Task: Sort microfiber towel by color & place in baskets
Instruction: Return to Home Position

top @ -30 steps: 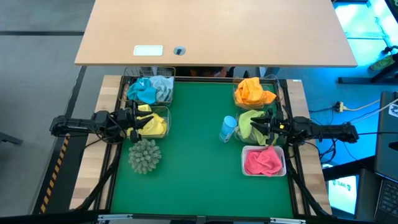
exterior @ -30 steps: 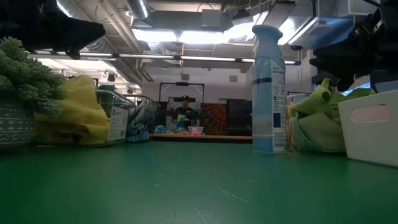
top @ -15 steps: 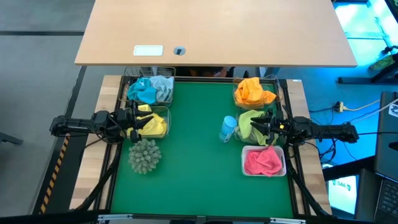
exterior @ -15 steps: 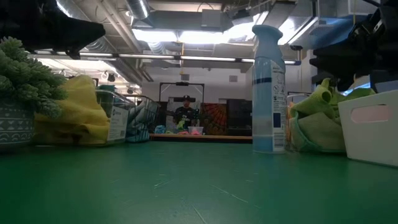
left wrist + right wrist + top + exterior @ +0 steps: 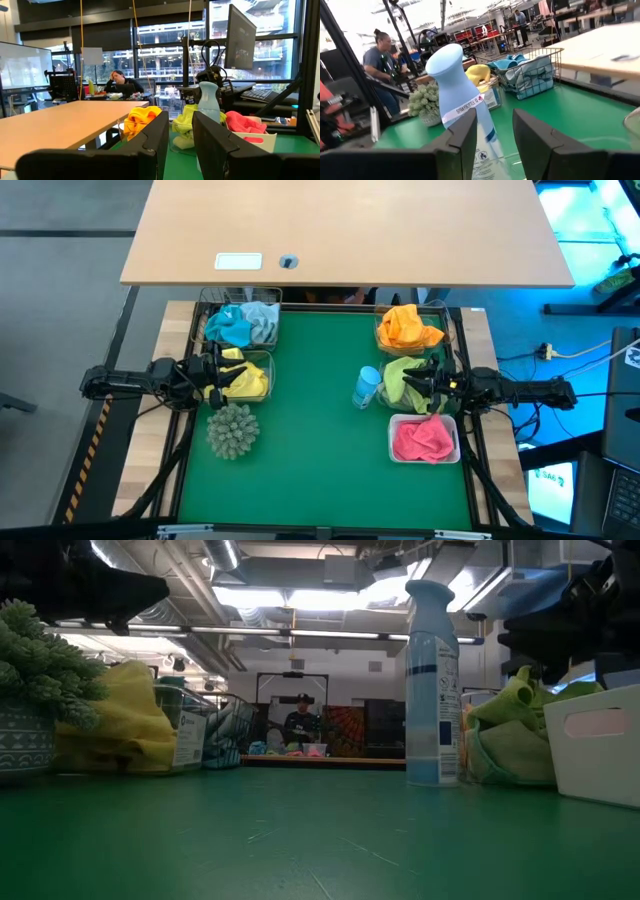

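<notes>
Low view puts the potted plant point(image 5: 40, 650) nearest me on the left and the white bin point(image 5: 600, 740) nearest on the right. From overhead I see the pink towel point(image 5: 422, 438) lying inside that bin. One row back, the yellow towel point(image 5: 125, 720) is heaped in the left clear bin point(image 5: 188, 740). The light green towel point(image 5: 515, 705) fills the right clear bin point(image 5: 505, 762), with the light-blue bottle point(image 5: 432, 680) upright on the green worktop point(image 5: 300, 840) just beside it, toward the middle. Both arms hang over this row: the left arm point(image 5: 130, 380) reaches in above the yellow towel, the right arm point(image 5: 520, 390) above the green one. On each wrist camera I read the jaws as parted, with nothing between them. In the far row, light blue towels point(image 5: 238, 325) sit in a wire basket point(image 5: 554, 65) on the left, and the orange towel point(image 5: 408, 327) sits in the far clear bin point(image 5: 381, 340) on the right. Beyond the worktop stands a wooden table point(image 5: 400, 230), and a person point(image 5: 300, 725) shows far back in the room.
</notes>
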Tool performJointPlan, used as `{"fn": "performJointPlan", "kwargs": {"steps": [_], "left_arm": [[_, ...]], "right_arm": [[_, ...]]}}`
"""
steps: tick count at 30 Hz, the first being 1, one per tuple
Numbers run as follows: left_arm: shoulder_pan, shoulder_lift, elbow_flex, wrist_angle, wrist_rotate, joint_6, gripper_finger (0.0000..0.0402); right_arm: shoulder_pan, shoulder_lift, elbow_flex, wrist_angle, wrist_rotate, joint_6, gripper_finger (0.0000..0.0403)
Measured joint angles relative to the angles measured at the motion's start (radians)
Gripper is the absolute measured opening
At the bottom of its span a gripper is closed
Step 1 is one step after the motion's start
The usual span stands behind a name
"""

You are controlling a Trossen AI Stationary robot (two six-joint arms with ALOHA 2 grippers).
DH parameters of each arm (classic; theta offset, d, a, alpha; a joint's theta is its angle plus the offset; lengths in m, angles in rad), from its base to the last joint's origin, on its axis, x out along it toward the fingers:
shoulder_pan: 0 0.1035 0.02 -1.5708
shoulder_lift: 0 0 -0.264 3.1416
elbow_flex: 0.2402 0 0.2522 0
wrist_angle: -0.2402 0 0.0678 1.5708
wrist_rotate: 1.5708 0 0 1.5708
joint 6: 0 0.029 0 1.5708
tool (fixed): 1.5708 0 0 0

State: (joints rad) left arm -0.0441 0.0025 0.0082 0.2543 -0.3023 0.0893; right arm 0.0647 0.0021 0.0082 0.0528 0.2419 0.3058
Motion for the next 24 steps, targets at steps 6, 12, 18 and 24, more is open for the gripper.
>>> {"fn": "performJointPlan", "kwargs": {"steps": [6,12,18,24], "left_arm": [[0.0,0.0,0.0,0.0,0.0,0.0,0.0082],[0.0,0.0,0.0,0.0,0.0,0.0,0.0082],[0.0,0.0,0.0,0.0,0.0,0.0,0.0082],[0.0,0.0,0.0,0.0,0.0,0.0,0.0082]], "right_arm": [[0.0,0.0,0.0,-0.001,-0.006,-0.235,0.0127],[0.0,0.0,-0.001,-0.002,-0.018,-0.265,0.0127],[0.0,0.0,-0.001,-0.002,-0.018,-0.266,0.0127],[0.0,0.0,-0.001,-0.002,-0.018,-0.266,0.0127]]}}
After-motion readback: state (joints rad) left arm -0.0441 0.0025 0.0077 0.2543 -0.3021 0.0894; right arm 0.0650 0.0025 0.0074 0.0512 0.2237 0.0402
